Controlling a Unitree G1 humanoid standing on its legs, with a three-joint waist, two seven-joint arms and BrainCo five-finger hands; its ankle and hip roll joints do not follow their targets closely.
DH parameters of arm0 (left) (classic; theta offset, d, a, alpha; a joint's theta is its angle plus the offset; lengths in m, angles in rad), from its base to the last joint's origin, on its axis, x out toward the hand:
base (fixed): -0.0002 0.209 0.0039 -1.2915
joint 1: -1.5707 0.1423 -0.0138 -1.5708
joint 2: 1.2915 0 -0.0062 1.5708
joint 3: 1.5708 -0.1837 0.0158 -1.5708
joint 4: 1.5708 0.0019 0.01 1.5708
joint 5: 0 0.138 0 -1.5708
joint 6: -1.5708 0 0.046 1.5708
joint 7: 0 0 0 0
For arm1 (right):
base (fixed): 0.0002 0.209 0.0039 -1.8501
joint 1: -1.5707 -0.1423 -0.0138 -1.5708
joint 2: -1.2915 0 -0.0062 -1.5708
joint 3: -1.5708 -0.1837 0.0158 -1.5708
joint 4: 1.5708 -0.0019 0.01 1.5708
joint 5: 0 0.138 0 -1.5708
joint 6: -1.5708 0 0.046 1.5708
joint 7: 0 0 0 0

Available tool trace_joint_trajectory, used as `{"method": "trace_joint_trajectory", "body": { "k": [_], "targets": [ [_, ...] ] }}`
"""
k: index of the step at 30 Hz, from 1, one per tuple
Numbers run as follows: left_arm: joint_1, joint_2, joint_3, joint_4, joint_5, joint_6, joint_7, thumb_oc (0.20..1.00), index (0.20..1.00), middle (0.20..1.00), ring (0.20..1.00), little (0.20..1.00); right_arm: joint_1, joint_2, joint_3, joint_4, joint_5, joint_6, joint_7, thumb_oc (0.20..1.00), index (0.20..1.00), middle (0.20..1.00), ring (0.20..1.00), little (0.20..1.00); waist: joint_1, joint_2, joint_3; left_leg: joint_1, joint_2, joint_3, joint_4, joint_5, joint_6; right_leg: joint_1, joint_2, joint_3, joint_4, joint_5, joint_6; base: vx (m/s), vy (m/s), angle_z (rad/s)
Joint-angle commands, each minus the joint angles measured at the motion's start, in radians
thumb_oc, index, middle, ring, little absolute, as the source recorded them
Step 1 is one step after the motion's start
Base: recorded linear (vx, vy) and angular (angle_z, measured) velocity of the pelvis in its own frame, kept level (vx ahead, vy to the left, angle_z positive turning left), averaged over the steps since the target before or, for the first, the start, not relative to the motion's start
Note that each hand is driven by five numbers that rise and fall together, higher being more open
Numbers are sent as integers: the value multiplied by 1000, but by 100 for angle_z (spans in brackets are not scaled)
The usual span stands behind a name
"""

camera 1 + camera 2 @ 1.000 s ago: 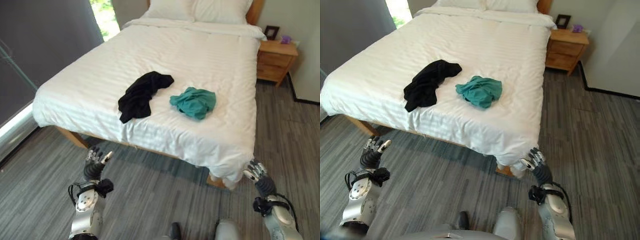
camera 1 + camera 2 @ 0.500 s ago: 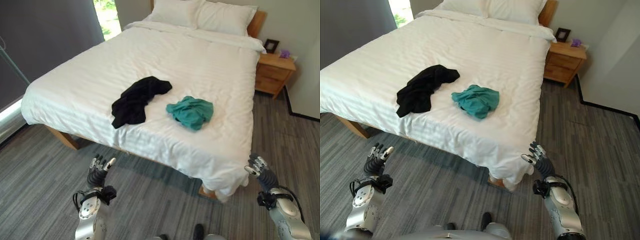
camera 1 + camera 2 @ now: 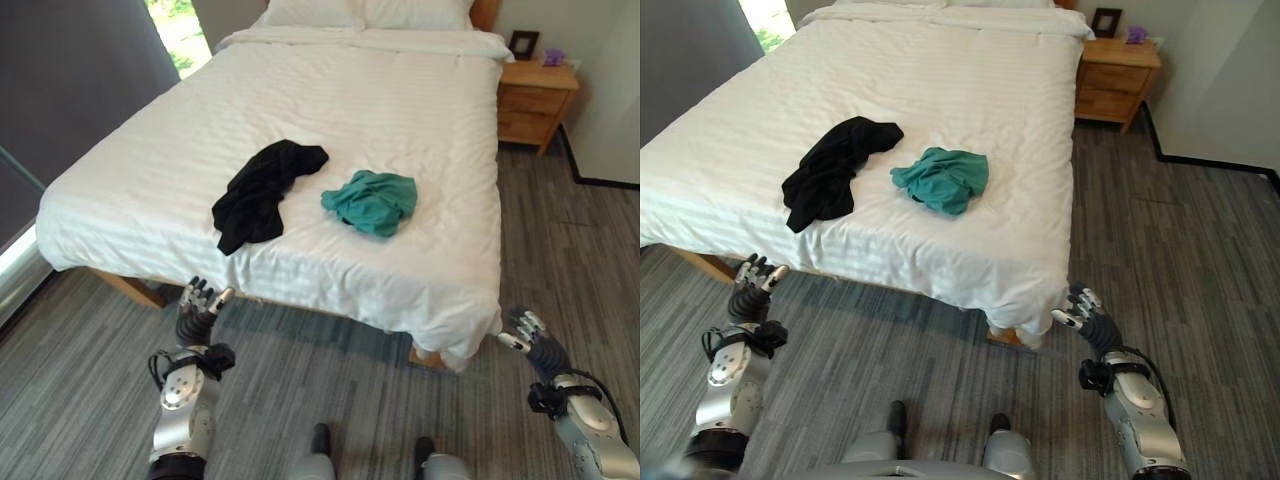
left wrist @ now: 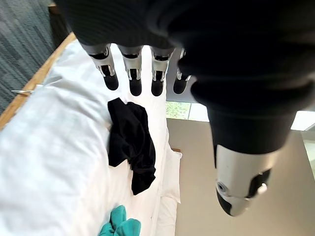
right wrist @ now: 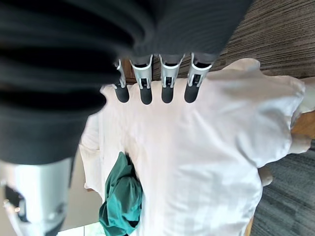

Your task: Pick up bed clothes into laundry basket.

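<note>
This is a bedroom in a home. A wide bed (image 3: 350, 110) with a white striped cover (image 3: 970, 90) on a wooden frame lies ahead of both hands, with white pillows (image 3: 360, 12) at its far end (against a wooden headboard (image 3: 485, 12)). Beyond the right hand (image 3: 1085, 315), beside the bed's far corner, stands a wooden nightstand (image 3: 1115, 78) with drawers, carrying a small dark picture frame (image 3: 1105, 20) and a small purple object (image 3: 1137, 35). Loose clothes lie on the cover: a black garment (image 3: 262, 190) and a teal garment (image 3: 372, 200). Grey wood-look flooring (image 3: 1200, 260) runs around the bed, and beyond the left hand (image 3: 197, 305) a window (image 3: 178, 30) shows daylight and greenery.
</note>
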Motion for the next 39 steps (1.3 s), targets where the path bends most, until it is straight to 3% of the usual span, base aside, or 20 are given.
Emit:
{"method": "trace_joint_trajectory", "body": {
  "k": [1, 6, 8, 11, 14, 17, 18, 20, 21, 23, 28, 39],
  "targets": [
    [-31, 82, 34, -69, 45, -62, 13, 1000, 1000, 1000, 1000, 1000, -103, -13, 61, -32, -75, -21, 44, 1000, 1000, 1000, 1000, 1000, 6, -46, -19, 41, -11, 6, -35, 83, 17, 114, -21, -22, -104, 84, 31, 72, 146, -33],
    [-27, 85, 17, -74, 42, -64, 11, 1000, 1000, 1000, 1000, 1000, -224, -70, 123, -12, -163, -12, 29, 1000, 1000, 1000, 1000, 1000, 27, -57, -22, 35, -25, 9, -42, 74, 29, 102, -35, -22, -115, 100, 45, 45, 87, -3],
    [-4, 82, -7, -86, 37, -59, 0, 1000, 1000, 1000, 1000, 1000, -416, -124, 210, 61, -280, -6, -18, 1000, 1000, 1000, 1000, 1000, 55, -65, -19, 30, -35, 3, -45, 69, 37, 103, -43, -31, -127, 109, 53, 29, 63, 2],
    [17, 82, -19, -99, 32, -57, -6, 1000, 1000, 1000, 1000, 1000, -539, -128, 264, 125, -319, 0, -43, 1000, 1000, 1000, 1000, 1000, 77, -73, -16, 24, -39, -3, -47, 69, 40, 101, -45, -37, -132, 115, 57, -2, 19, 4],
    [69, 108, -58, -125, -46, -53, -34, 1000, 1000, 1000, 1000, 1000, -1029, -118, 474, 521, -414, 36, -120, 1000, 1000, 1000, 1000, 1000, 181, -94, 18, -38, -53, -42, -46, 88, 43, 72, -48, -69, -133, 134, 57, -111, -5, 26],
    [89, 126, -56, -130, -55, -52, -44, 1000, 1000, 1000, 1000, 1000, -1153, -108, 510, 657, -440, 45, -136, 1000, 1000, 1000, 1000, 1000, 207, -98, 30, -61, -56, -56, -44, 96, 43, 61, -44, -78, -134, 139, 55, -67, -12, 34],
    [110, 141, -54, -133, -71, -51, -52, 1000, 1000, 1000, 1000, 1000, -1250, -89, 535, 796, -463, 56, -150, 1000, 1000, 1000, 1000, 1000, 242, -97, 44, -88, -63, -76, -43, 105, 42, 51, -43, -92, -138, 142, 54, -79, -18, 22],
    [112, 144, -52, -134, -80, -51, -56, 1000, 1000, 1000, 1000, 1000, -1290, -84, 545, 865, -469, 55, -157, 1000, 1000, 1000, 1000, 1000, 249, -95, 48, -104, -65, -87, -41, 109, 41, 45, -42, -103, -139, 143, 54, -54, -21, 35],
    [136, 138, -66, -158, -111, -45, -69, 1000, 1000, 1000, 1000, 1000, -1362, -83, 529, 1016, -452, 65, -175, 1000, 1000, 1000, 1000, 1000, 291, -85, 65, -142, -76, -120, -38, 121, 40, 33, -42, -138, -143, 144, 53, -24, -29, 64],
    [166, 134, -84, -182, -129, -38, -91, 1000, 1000, 1000, 1000, 1000, -1418, -119, 555, 1095, -486, 72, -168, 1000, 1000, 1000, 1000, 1000, 321, -74, 78, -171, -83, -150, -37, 133, 39, 27, -44, -165, -143, 144, 55, -3, -19, 63],
    [181, 125, -123, -188, -140, -26, -108, 1000, 1000, 1000, 1000, 1000, -1506, -228, 619, 1131, -529, 72, -174, 1000, 1000, 1000, 1000, 1000, 352, -69, 85, -205, -94, -185, -39, 144, 38, 19, -47, -202, -143, 131, 61, 38, -1, 38],
    [109, 152, -190, -186, -137, -27, -102, 1000, 1000, 1000, 1000, 1000, -1661, -338, 727, 1119, -543, 69, -209, 1000, 1000, 1000, 1000, 1000, 337, -91, 81, -227, -100, -191, -34, 143, 35, 12, -51, -216, -143, 123, 67, 14, -1, 0]
  ]
}}
